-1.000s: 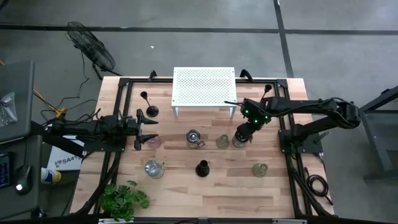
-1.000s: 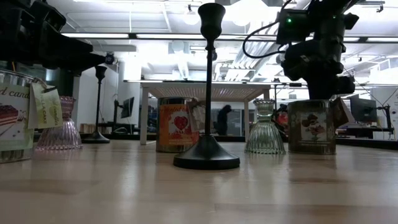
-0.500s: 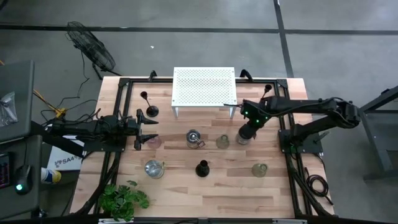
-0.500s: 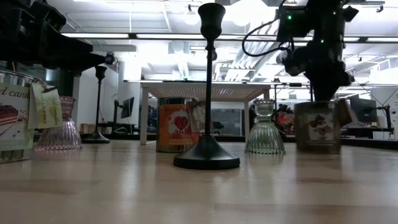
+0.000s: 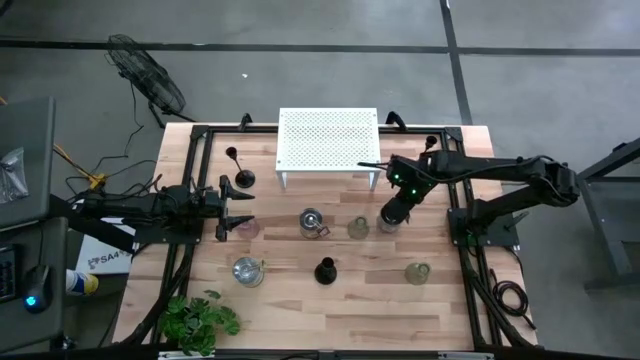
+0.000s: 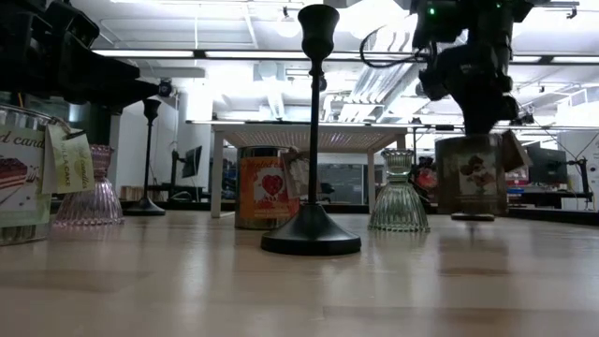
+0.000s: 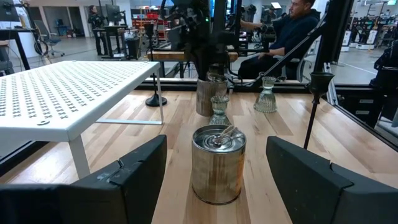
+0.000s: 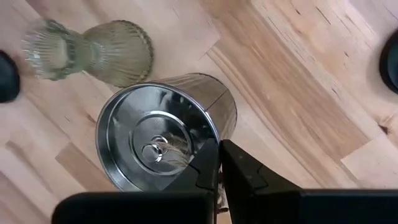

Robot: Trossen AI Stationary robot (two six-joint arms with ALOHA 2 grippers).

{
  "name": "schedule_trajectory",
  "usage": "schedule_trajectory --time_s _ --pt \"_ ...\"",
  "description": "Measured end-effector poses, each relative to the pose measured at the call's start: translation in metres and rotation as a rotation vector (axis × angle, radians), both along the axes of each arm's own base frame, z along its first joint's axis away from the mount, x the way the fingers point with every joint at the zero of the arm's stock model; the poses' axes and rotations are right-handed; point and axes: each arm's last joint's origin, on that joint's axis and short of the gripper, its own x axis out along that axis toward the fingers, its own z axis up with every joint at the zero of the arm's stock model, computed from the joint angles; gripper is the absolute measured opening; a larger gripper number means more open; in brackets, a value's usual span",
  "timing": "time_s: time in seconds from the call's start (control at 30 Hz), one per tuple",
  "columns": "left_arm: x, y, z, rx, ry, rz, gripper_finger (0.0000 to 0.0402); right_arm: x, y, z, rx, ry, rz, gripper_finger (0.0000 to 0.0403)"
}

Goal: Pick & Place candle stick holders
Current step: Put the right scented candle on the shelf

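Shiny metal tin [image 8: 163,132] with smooth round lid pinched at its rim by right gripper [image 8: 219,163], lifted off wood table [image 6: 281,281]. Ribbed greenish glass holder [image 8: 93,51] beside it. Left gripper [image 7: 214,171] open, idle.

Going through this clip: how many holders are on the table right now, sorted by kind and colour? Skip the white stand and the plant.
Black stemmed candlesticks: 3
Round silver metal tins: 3
Greenish ribbed glass cups: 2
Pink ribbed glass cup: 1
Total: 9
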Motion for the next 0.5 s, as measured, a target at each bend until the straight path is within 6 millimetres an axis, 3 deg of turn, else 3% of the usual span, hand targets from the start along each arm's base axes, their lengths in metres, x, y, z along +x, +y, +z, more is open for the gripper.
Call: schedule_trajectory --time_s 0.27,0.5 --pt "0.0 0.0 0.0 0.0 0.0 0.0 0.0269 0.012 -0.01 0.069 -0.043 -0.191 0.029 0.0004" --pt "0.0 0.0 0.0 0.0 0.0 0.0 0.0269 0.015 -0.035 0.127 -0.127 -0.326 0.004 0.0004"
